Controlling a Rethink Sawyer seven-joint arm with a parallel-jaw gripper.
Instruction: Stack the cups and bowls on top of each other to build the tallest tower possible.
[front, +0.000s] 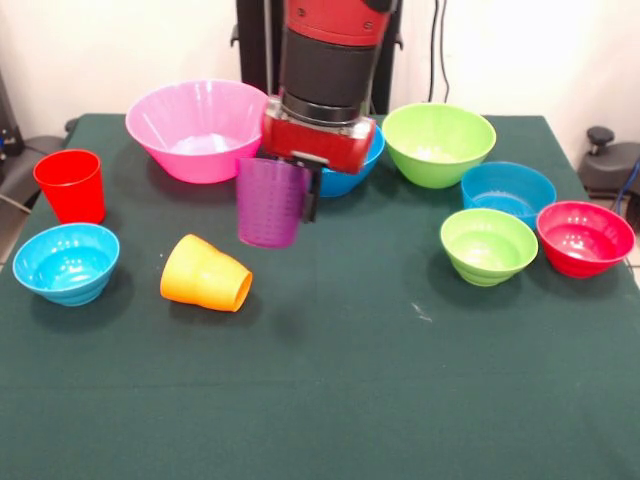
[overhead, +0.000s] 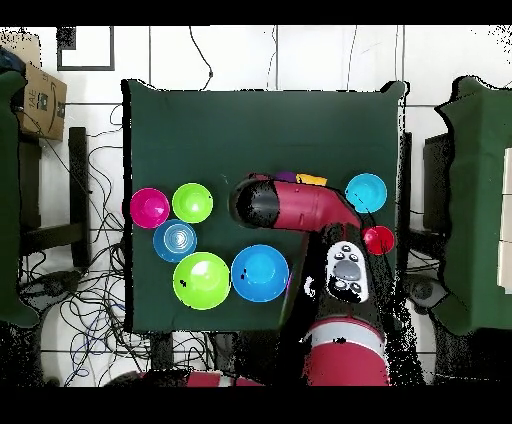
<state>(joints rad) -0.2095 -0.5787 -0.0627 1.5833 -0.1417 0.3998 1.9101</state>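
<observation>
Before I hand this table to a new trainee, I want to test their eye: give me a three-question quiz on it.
1. True or false: the purple cup stands on the table.
2. Which cup lies on its side? A red B orange C purple
3. Fill in: the red bowl sits beside the small ____ bowl.

Key: 1 false, the gripper holds it in the air. 2 B, the orange cup. 3 green.

In the overhead view the arm covers the big pink bowl entirely and leaves only slivers of the purple cup and orange cup showing at its far edge. In the front view the gripper is plainly visible above that purple cup, its fingers closed on it. Behind the arm, the mid-sized blue bowl shows only part of its rim.
</observation>
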